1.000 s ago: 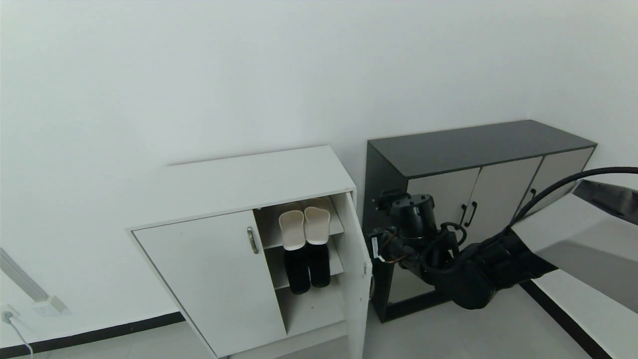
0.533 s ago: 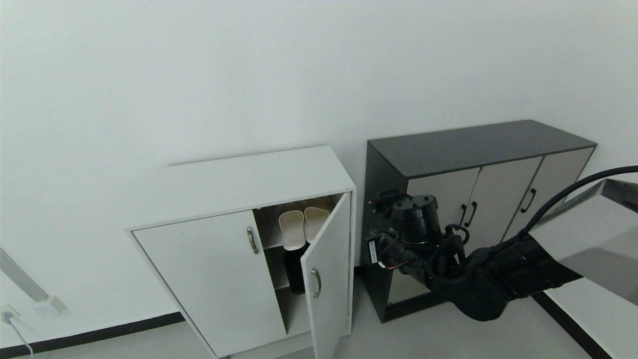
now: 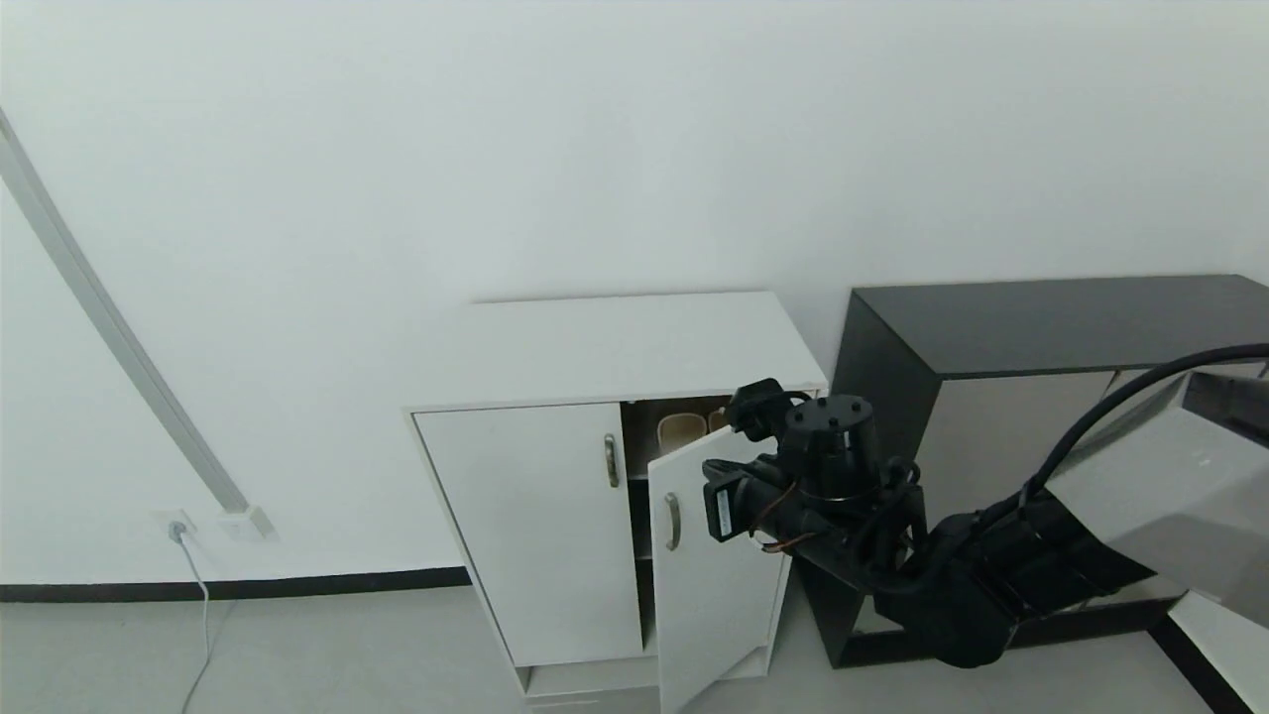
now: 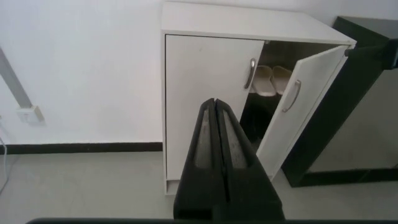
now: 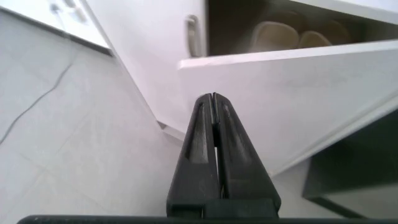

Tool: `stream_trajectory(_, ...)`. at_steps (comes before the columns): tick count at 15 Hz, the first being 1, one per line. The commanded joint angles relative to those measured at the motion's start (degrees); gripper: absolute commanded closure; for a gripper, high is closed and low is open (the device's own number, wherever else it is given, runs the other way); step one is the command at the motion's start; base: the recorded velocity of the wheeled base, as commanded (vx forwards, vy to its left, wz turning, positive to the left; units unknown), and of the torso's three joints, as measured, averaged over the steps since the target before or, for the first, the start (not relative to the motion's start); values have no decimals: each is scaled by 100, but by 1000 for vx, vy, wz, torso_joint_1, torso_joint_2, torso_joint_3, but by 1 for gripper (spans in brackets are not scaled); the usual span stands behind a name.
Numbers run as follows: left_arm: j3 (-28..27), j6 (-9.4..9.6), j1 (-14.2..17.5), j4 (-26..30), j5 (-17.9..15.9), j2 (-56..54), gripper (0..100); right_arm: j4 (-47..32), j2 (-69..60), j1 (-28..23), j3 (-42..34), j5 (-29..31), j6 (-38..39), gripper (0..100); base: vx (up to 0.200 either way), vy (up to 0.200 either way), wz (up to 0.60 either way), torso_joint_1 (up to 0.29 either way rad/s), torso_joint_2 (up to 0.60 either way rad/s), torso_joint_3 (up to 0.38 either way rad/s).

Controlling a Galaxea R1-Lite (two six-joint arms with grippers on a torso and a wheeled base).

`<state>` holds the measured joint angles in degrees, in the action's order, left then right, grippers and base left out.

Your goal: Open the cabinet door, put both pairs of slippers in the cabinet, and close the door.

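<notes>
The white cabinet [image 3: 615, 347] stands against the wall with its left door shut and its right door [image 3: 714, 585] swung partway closed. Through the gap, the beige slippers [image 3: 682, 431] lie on the upper shelf. The shelf below them is too dark to make out. My right gripper [image 3: 746, 409] is shut and empty, its tips against the outer face of the right door [image 5: 298, 106] near the top edge. My left gripper [image 4: 214, 104] is shut on nothing and hangs back from the cabinet front [image 4: 205, 81], pointing at the left door. The beige slippers [image 4: 273, 78] show past the door handle [image 4: 291, 96].
A dark grey cabinet [image 3: 1051, 317] stands close to the white one's right side, behind my right arm. A wall socket with a hanging cable [image 3: 178, 526] and a slanted white conduit [image 3: 109, 307] are at the left. Bare floor [image 3: 297, 654] lies in front.
The right door has swung from wide open to partly closed, with my right gripper following against it. The head camera has turned, so the cabinets sit farther right in the picture.
</notes>
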<state>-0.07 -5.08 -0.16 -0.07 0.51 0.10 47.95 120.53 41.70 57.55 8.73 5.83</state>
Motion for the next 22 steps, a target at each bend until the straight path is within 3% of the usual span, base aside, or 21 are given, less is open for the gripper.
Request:
stream_trajectory(1,-1,-1,-2,-1,2,8,100,110,67,-31,-174,-143,-38,100,0,0,0,0,0,0)
stream_trajectory(5,-1,-1,7,-10,2,-1,100,725,129,-215,-710,-548,-266,100,0,0,0,0,0,0)
stream_trajectory(8,-1,7,7,-10,2,-1,100,1639,129,-321,-1492,-1347,-284,100,0,0,0,0,0,0)
stream_trajectory(10,-1,7,7,-1,2,8,100,1824,138,-312,-1853,-1497,-284,100,0,0,0,0,0,0)
stream_trajectory(14,-1,7,7,-10,2,8,100,2325,217,-277,-2363,-1506,-284,100,200,0,0,-1,1,1)
stream_trajectory(19,-1,7,-2,-10,2,8,100,2395,507,-277,-2310,-1506,-284,100,200,0,0,8,4,5)
stream_trajectory(22,-1,7,7,-1,2,-1,100,2351,850,-294,-1941,-1462,-275,100,0,0,0,0,0,0)
